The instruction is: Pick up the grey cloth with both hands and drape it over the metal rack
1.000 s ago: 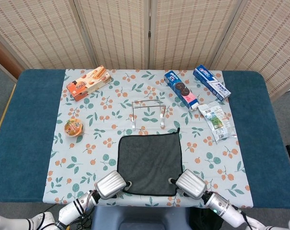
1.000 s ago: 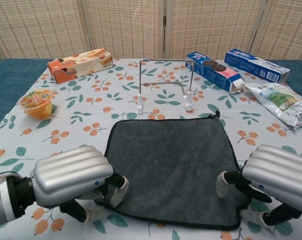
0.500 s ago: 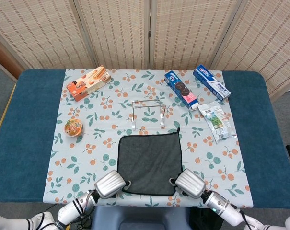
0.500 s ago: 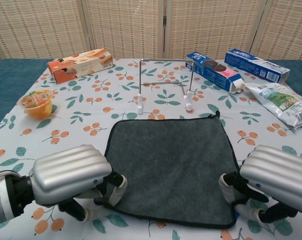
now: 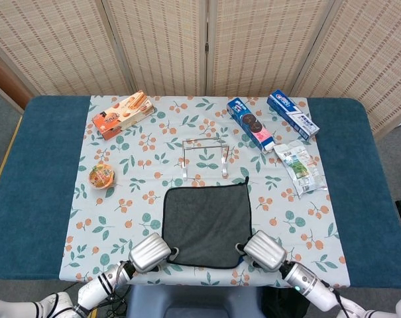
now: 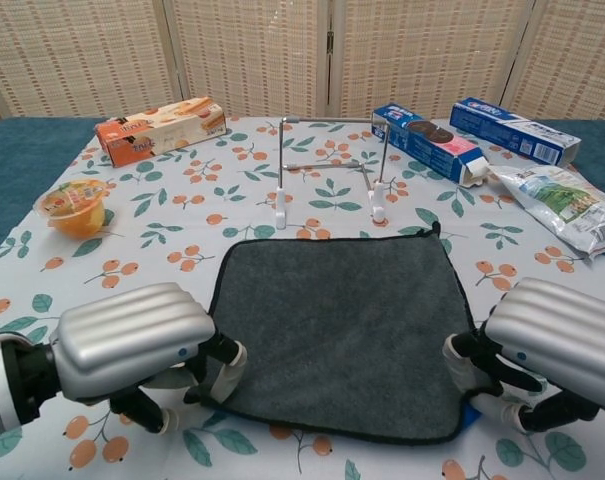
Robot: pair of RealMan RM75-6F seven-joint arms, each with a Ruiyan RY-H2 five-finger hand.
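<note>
The grey cloth [image 5: 207,224] [image 6: 337,325] lies flat on the patterned tablecloth, its near edge slightly raised. My left hand [image 5: 149,252] [image 6: 132,342] pinches the cloth's near left corner. At the near right corner, my right hand [image 5: 264,250] [image 6: 554,342] pinches the cloth the same way. The metal rack [image 5: 203,158] [image 6: 330,165] stands upright just beyond the cloth's far edge, bare, apart from both hands.
An orange biscuit box [image 5: 122,114] and a jelly cup [image 5: 101,175] sit to the left. To the right of the rack lie a blue cookie box [image 5: 250,124], a toothpaste box [image 5: 292,114] and a snack bag [image 5: 297,167].
The cloth's near edge has drawn very slightly away from the table's front edge and lifted a little at the right corner, as the right hand closed on it. The far edge has stayed put.
</note>
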